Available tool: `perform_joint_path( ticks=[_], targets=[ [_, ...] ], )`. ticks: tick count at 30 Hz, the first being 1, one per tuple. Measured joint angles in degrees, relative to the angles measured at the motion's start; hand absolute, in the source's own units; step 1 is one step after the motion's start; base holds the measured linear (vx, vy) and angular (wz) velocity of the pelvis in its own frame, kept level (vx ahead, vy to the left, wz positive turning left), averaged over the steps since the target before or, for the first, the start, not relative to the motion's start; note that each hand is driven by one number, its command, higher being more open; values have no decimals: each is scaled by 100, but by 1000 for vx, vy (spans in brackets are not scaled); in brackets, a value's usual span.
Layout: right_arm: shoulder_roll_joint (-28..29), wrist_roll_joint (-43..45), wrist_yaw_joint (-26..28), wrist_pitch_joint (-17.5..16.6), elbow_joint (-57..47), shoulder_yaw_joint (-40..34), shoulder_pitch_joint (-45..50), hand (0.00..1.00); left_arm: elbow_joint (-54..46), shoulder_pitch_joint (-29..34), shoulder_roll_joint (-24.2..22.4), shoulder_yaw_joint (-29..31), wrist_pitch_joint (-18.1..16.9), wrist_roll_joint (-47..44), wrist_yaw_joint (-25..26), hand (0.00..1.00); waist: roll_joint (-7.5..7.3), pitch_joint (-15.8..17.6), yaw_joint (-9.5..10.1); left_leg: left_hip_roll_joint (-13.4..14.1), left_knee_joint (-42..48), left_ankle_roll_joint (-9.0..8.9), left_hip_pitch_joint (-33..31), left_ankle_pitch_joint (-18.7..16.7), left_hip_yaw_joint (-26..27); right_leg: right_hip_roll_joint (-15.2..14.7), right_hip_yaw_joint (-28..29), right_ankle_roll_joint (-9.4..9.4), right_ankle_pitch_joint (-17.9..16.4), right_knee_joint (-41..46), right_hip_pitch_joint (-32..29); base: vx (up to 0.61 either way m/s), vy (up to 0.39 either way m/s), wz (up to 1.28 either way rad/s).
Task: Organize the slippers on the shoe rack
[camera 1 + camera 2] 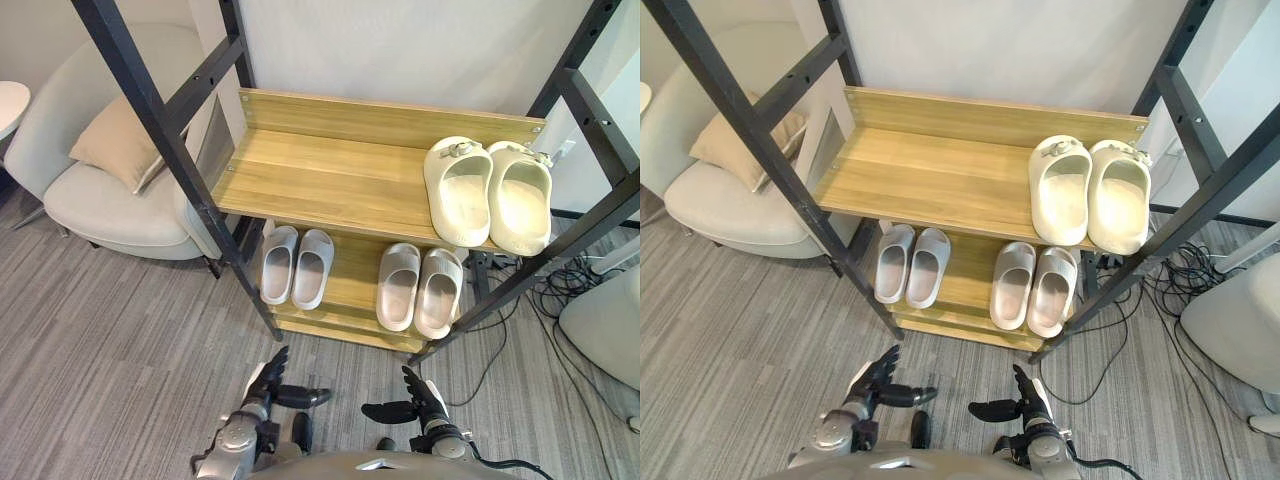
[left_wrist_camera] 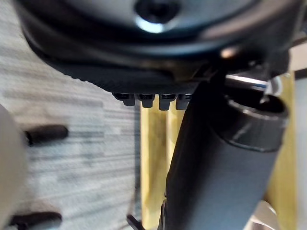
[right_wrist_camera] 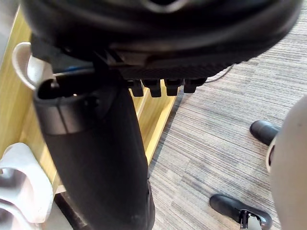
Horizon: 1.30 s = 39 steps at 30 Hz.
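Note:
The wooden shoe rack (image 1: 320, 170) stands in front of me in a black metal frame. A cream pair of slippers (image 1: 487, 190) lies side by side at the right end of the upper shelf. On the lower shelf (image 1: 350, 285) a light grey pair (image 1: 297, 265) sits at the left and a beige-grey pair (image 1: 419, 288) at the right. My left hand (image 1: 265, 385) and right hand (image 1: 425, 400) hover low over the carpet before the rack. Both are open and empty, thumbs pointing toward each other. The right wrist view catches a pale slipper (image 3: 24, 187) beside the thumb.
A pale armchair (image 1: 100, 200) with a beige cushion (image 1: 115, 140) stands left of the rack. Black slanted frame posts (image 1: 170, 150) cross in front of the shelves. Cables (image 1: 570, 290) lie on the floor at the right, by a white rounded object (image 1: 605, 320).

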Motion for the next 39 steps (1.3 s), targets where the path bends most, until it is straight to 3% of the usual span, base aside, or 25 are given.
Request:
perform_joint_path(
  ticks=[3,12,14,15,16,19,20,21,23,24,27,28,29,30,31,33,35,37,39],
  targets=[
    [57,4,3,3,114,-88,-62,100,436,-32,-145,523,35,135,179,100,-29,21,19,21,-3,-2,111,-44,123,8,100,-2,-2,-1,64,-17,-1,-18],
    [101,27,2,5,275,-246,-128,100,800,-125,-426,1187,38,81,413,100,-4,60,73,96,3,-35,307,-123,412,49,441,-30,-41,152,37,-26,0,-20],
    [69,68,1,12,319,-281,-224,100,828,-177,-482,1206,34,35,434,100,64,145,119,125,6,-30,355,-133,523,-8,572,-32,-299,730,-232,-52,24,-29],
    [70,80,1,25,349,-277,-307,100,846,-216,-505,1203,34,1,435,100,58,212,119,103,42,-9,325,-119,555,-131,655,-18,-601,1462,-587,-63,14,-13],
    [73,80,0,28,349,-276,-330,100,846,-238,-505,1200,33,-1,434,100,42,243,116,89,88,-4,291,-122,552,-179,664,-29,-675,1697,-698,-92,11,3],
    [80,84,-14,30,323,-289,-394,100,854,-375,-494,1210,24,0,440,100,-3,344,120,75,676,170,-230,-246,408,-324,778,37,-985,2492,-1064,-115,-59,51],
    [109,139,-16,31,328,-295,-384,100,836,-401,-470,1179,19,-4,464,100,-67,386,132,-73,913,167,-429,-241,123,-462,1022,102,-1579,4013,-1268,-59,-153,88],
    [114,150,-19,30,330,-293,-360,100,817,-397,-458,1196,22,-55,486,100,-98,390,189,-130,1038,146,-524,-227,-10,-407,1175,90,-1724,4280,-1132,-50,-152,93],
    [124,235,-21,20,325,-249,-436,100,712,-409,-504,1266,-5,-99,553,100,-110,402,341,-168,1209,65,-781,-159,-88,-237,1442,-16,-2009,3820,-928,-203,-156,38],
    [121,236,-22,11,323,-210,-600,100,680,-414,-584,1294,-41,-97,588,100,-15,413,401,-129,1225,-21,-1085,8,-177,-82,1443,-185,-2168,3050,-826,-296,-186,31],
    [-54,255,-48,14,333,-210,-795,100,790,-515,-805,1135,-27,-124,603,100,634,536,404,274,986,-283,-1485,349,-632,462,1017,-397,-1685,2337,-820,-280,-112,53],
    [-59,258,-53,21,344,-212,-794,100,791,-533,-817,1119,-32,-178,605,100,700,594,401,335,861,-311,-1481,350,-648,537,889,-455,-1616,2255,-782,-251,-97,80],
    [-52,258,-63,27,344,-220,-778,100,824,-587,-830,1116,-31,-199,618,100,721,686,370,408,626,-479,-1455,220,-621,588,630,-524,-1489,2075,-704,-326,-160,102],
    [-22,256,-76,32,347,-267,-779,100,853,-642,-786,1115,-31,-195,614,100,612,780,301,477,422,-618,-1449,87,-291,529,352,-618,-1365,1924,-718,-301,-147,134],
    [39,256,-110,31,344,-434,-771,100,898,-686,-727,1107,-31,-188,610,100,566,802,267,490,516,-553,-1440,134,142,376,88,-693,-1325,1948,-783,-240,-116,118],
    [-6,258,-153,31,339,-664,-721,100,917,-698,-714,1089,-32,-114,612,100,446,793,235,388,1144,-533,-1455,118,342,110,-202,-706,-1282,2019,-972,-145,-37,105],
    [-143,257,-164,47,342,-777,-647,100,961,-708,-690,999,-36,13,620,100,455,788,210,417,1938,-435,-1268,-255,474,-89,-528,-660,-1210,2050,-1029,-86,28,103],
    [-144,255,-146,53,342,-870,-572,100,1037,-707,-670,884,-32,60,614,100,514,751,143,803,2410,-335,-949,-879,946,-217,-1041,-631,-1184,2169,-1027,-62,104,106],
    [-102,251,-128,58,345,-880,-552,100,1083,-734,-665,879,-25,144,601,100,518,749,114,929,2359,-299,-886,-985,1273,-299,-1365,-593,-1164,2269,-987,-91,168,91]
  ],
)
